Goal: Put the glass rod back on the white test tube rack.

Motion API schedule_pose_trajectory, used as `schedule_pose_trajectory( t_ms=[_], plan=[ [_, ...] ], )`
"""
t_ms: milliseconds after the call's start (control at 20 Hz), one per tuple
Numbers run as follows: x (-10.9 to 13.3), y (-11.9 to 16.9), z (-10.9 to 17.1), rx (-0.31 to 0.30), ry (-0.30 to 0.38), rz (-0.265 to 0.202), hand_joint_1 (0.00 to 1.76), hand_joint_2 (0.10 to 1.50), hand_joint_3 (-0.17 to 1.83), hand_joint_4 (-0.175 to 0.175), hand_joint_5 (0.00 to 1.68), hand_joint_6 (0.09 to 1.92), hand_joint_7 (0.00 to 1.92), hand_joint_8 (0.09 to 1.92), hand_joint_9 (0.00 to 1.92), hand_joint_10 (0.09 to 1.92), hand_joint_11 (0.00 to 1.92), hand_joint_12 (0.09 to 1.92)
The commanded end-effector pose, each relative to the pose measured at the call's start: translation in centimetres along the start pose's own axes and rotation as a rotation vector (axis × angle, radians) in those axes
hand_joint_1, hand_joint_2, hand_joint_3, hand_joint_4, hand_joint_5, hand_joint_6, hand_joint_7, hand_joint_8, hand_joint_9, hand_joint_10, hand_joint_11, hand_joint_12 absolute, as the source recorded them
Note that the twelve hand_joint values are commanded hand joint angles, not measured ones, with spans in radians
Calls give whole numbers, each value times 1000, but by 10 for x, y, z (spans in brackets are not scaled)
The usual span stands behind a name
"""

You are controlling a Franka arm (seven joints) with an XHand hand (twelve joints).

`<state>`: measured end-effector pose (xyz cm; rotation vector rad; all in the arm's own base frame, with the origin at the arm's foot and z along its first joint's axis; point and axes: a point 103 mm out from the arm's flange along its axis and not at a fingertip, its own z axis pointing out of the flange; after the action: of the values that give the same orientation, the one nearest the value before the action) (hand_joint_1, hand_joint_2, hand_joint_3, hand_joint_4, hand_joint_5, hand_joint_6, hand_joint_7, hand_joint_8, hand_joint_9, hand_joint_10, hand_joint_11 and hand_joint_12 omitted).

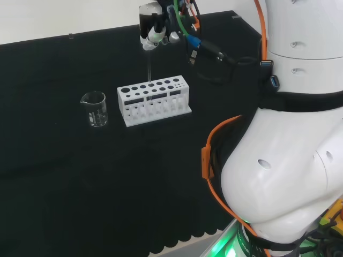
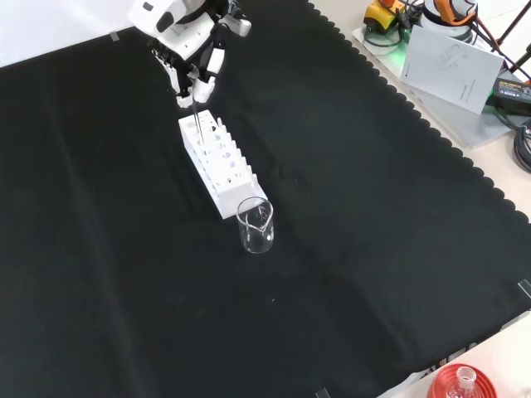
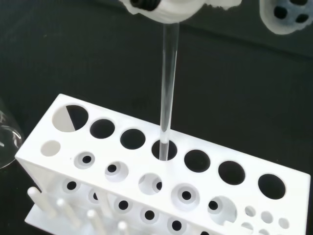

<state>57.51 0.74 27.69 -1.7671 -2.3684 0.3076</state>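
Fingers [image 2: 184,83] of my hand [image 1: 153,24] are curled in narrow around the upper end of the glass rod [image 3: 167,93], pinching it so it hangs upright. My hand hovers straight above the white rack [image 1: 154,100]. In the wrist view the rod's lower tip sits inside one of the large holes in the rack's top, the fourth along a row of seven large holes, and its upper end disappears between my fingertips. I count one rod, one rack and one clear beaker [image 1: 95,108]. The beaker stands just beside the rack's end on the black cloth [image 2: 373,207], apart from it, upright.
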Motion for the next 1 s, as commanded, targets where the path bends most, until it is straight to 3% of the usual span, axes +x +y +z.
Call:
schedule_pose_trajectory(
  t_ms=[50,1000],
  plan=[
    [1,2,4,6,0,-10,1331,1015,-175,-172,1456,87,1644,87,1819,87,1682,358],
    [5,3,16,27,-1,-18,1330,1015,-175,-171,1454,87,1643,87,1820,87,1683,358]
  ],
)
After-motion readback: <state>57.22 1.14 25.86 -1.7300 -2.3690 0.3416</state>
